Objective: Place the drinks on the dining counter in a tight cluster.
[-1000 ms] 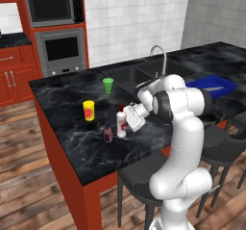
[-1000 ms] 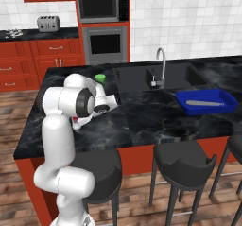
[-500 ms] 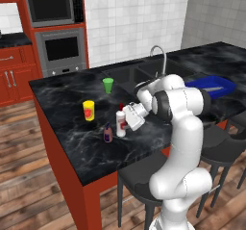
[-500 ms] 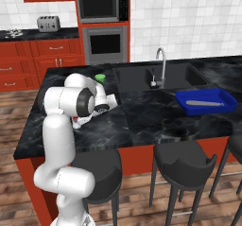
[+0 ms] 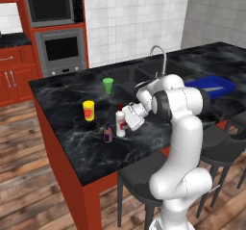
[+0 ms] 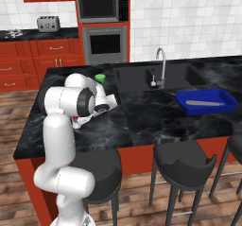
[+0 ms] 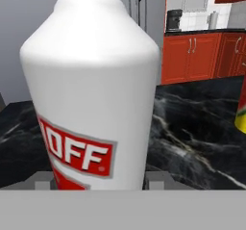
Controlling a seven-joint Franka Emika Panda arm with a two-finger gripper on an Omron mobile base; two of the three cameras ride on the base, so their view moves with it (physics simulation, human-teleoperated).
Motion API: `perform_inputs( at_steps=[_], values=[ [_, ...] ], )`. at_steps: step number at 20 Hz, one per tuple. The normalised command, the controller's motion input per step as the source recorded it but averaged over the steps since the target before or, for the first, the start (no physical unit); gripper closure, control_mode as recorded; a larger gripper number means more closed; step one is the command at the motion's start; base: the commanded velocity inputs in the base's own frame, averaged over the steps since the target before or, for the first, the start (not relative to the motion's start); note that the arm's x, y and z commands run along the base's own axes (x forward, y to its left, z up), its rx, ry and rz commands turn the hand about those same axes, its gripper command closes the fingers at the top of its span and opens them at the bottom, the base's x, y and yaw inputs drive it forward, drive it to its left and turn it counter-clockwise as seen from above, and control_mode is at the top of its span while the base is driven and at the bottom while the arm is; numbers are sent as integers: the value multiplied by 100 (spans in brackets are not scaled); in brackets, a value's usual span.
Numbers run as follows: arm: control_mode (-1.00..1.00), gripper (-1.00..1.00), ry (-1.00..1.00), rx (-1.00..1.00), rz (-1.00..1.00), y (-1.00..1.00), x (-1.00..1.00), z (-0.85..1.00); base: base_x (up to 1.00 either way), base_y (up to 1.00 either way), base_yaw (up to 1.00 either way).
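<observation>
Meanwhile, nothing is shifting between views: the gripper is staying clamped on the white bottle, standing upright on the countertop just right of the purple bottle, suggesting placement is nearly complete.

— Where do the bottles stand?
— On the tabletop, near its front edge. The tall bottle is upright, the end effector at its right side; the short bottle is just beside it on the left.
— And the cups?
— One cup sits behind and left of the bottles, the other cup farther back. The sink lies to the right, the tray beyond it — stools in front.
</observation>
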Motion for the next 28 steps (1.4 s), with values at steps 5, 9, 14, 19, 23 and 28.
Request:
perform_inputs(
  at_steps=[5, 9, 14, 19, 23, 28],
  values=[
    [-100, 100, -1, 0, 0, 0, 0, -2, 0, 0, 0],
    [-100, -100, 0, 0, 0, 0, 0, 0, 0, 0, 0],
    [-100, -100, 0, 0, 0, 0, 0, 0, 0, 0, 0],
    [-100, -100, 0, 0, 0, 0, 0, 0, 0, 0, 0],
    [-100, -100, 0, 0, 0, 0, 0, 0, 0, 0, 0],
    [-100, -100, 0, 0, 0, -3, 0, -1, 0, 0, 0]
  ],
)
